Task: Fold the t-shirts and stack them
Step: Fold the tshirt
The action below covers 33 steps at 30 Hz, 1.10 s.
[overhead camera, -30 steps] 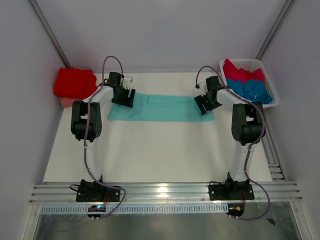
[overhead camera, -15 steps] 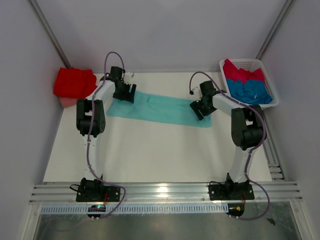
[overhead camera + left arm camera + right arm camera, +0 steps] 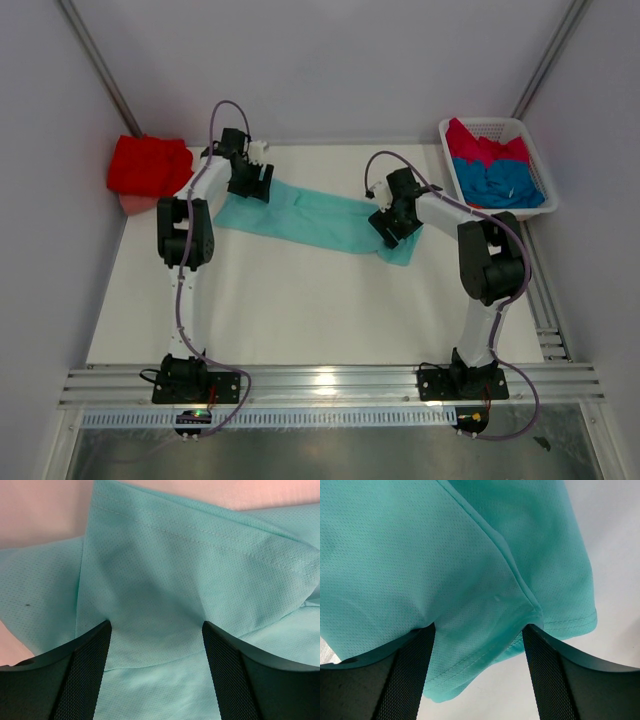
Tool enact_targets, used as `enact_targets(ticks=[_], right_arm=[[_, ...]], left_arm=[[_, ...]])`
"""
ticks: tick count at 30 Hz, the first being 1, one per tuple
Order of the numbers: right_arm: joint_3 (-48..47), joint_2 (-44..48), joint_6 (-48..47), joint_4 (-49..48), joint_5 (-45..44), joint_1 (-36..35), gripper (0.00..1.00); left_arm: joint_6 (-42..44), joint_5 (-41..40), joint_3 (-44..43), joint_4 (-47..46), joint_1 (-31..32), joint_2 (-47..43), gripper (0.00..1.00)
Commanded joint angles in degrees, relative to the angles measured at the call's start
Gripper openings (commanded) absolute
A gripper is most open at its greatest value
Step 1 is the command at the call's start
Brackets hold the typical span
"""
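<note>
We see the left gripper and right gripper each grasping an end of the mint-teal t-shirt stretched across the counter.

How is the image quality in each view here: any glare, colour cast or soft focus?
Top view: even, sharp light, with one bright glare patch on the rail at the near edge. Left wrist view: the teal shirt weave is crisp, the table looks pinkish. Right wrist view: weave sharp, table neutral white, fingers slightly soft.
</note>
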<state>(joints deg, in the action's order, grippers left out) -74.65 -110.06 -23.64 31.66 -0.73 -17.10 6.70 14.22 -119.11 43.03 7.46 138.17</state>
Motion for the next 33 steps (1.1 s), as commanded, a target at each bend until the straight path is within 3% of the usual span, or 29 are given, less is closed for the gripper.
enact_targets(ticks=[1, 7, 16, 33], right_arm=[[1.44, 1.51, -0.09, 1.91, 1.0, -0.56, 0.75], [1.09, 1.34, 0.35, 2.97, 1.0, -0.65, 0.75], [5.13, 2.48, -2.73, 0.86, -11.03, -0.3, 0.75], [5.13, 3.89, -2.64, 1.91, -12.98, 1.98, 0.75]], left_arm=[[1.47, 0.99, -0.51, 2.33, -0.17, 0.44, 0.75], [1.74, 0.72, -0.86, 1.97, -0.17, 0.52, 0.76], [6.04, -3.4, 3.17, 2.5, -0.17, -2.46, 0.75], [8.24, -4.9, 5.29, 1.45, -0.08, -3.43, 0.75]])
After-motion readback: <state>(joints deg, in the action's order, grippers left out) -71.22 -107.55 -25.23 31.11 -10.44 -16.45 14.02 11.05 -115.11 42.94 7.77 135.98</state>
